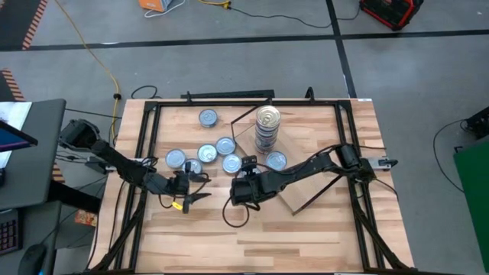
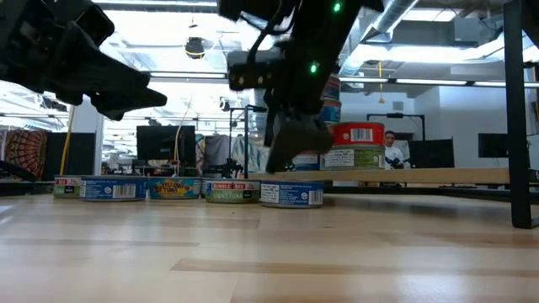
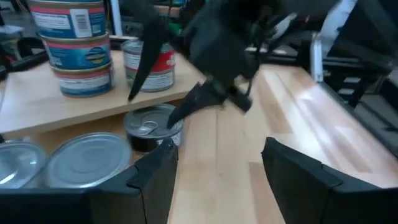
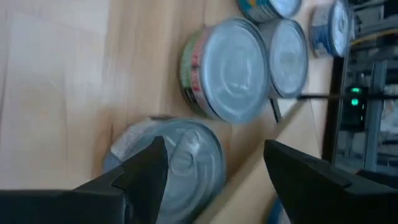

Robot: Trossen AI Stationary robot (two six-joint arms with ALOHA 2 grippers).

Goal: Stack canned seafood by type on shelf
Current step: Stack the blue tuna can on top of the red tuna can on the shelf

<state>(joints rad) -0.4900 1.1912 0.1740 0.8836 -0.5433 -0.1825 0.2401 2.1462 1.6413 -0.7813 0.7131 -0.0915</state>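
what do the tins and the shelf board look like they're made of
The tins look like metal: shiny silver lids with a pressed rim and pull tab, and printed paper-like labels round the sides. The shelf board looks like pale wood with a matte finish and visible grain; its thin dark frame is probably painted metal.

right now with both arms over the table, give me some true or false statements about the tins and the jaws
1. A stack of tins stands on the shelf. True.
2. The right gripper holds a tin in the air. False: its jaws are open and empty above a tin on the table.
3. Loose tins lie on the table left of the shelf. True.
4. The left gripper grips a tin. False: its jaws are empty.
5. All tins are stacked. False: several lie singly.
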